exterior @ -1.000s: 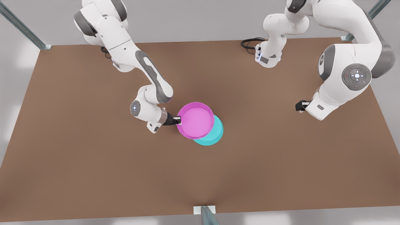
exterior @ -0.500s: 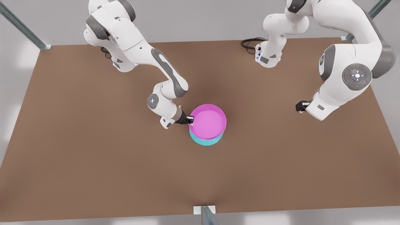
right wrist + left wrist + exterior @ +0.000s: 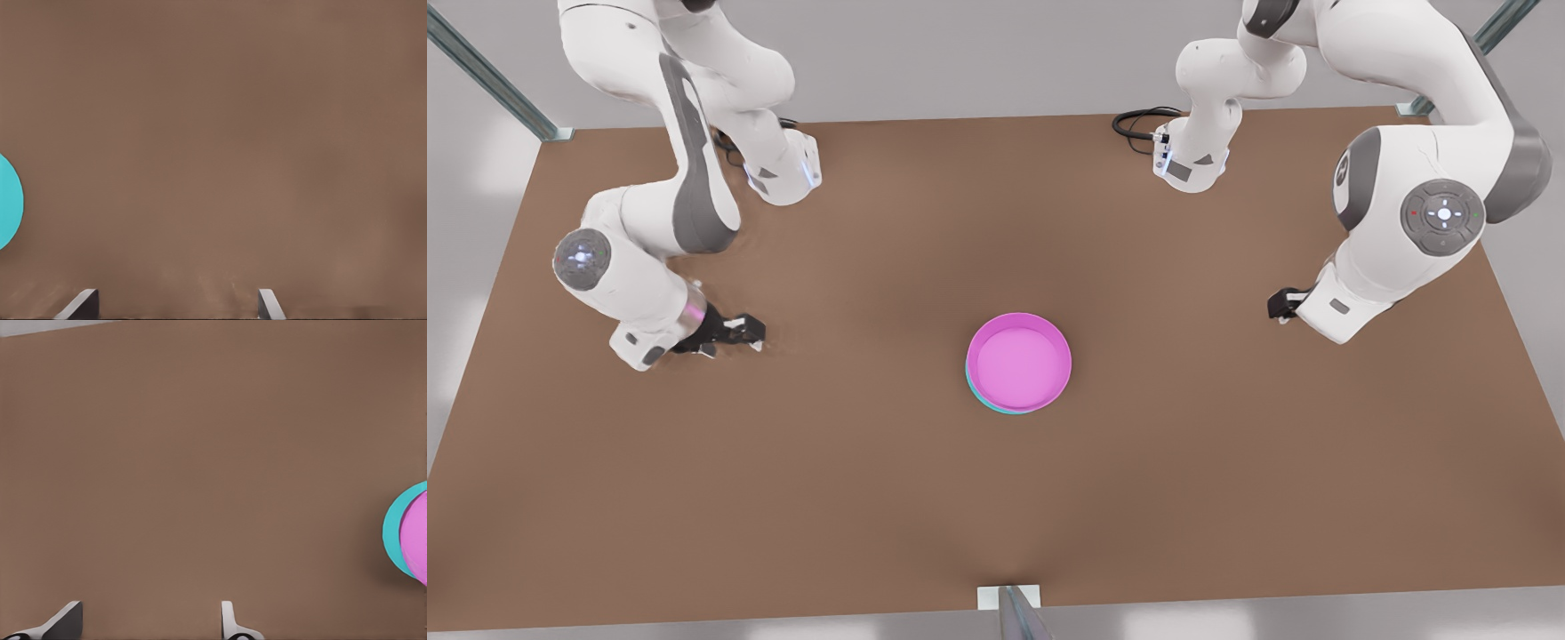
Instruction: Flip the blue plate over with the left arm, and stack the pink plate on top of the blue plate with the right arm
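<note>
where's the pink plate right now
In the front view the pink plate sits near the table's middle, stacked on the blue plate, well apart from both grippers.

A flat brown table (image 3: 925, 498) is shown, with metal struts at its far corners and one at the middle of its near edge. The blue plate (image 3: 987, 402) is seated directly on the surface, near the centre, slightly toward the near edge. It is almost fully covered by the pink plate (image 3: 1019, 359), stacked on it rim up. Two arm bases are mounted along the far edge.
</note>
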{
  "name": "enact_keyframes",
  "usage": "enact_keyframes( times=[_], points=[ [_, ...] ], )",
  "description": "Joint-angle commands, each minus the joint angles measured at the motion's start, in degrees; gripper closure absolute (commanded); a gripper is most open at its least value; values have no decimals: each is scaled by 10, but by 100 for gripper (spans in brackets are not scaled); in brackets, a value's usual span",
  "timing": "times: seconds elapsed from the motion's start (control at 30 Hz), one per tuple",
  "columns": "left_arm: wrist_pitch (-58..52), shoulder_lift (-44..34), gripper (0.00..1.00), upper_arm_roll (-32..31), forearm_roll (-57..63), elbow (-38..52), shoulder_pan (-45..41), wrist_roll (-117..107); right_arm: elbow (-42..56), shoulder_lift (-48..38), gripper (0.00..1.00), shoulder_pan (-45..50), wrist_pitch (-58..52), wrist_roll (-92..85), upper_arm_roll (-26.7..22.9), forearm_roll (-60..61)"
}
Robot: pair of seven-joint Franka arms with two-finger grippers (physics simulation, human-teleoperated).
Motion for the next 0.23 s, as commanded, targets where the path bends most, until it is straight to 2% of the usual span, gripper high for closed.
enact_keyframes(
  times=[0.0, 0.1, 0.2],
  points=[
    [0, 0, 0, 0, -5, 0, 0, 0, 23, 2, 0, 12, -30, 0, 0, -12],
    [0, 0, 0, 0, -6, 1, 0, 1, 98, 0, 0, -33, -103, -9, 1, 0],
    [-1, 0, 0, 0, -5, 1, -1, 0, 99, 2, 0, -33, -103, -10, 1, 0]
  ],
)
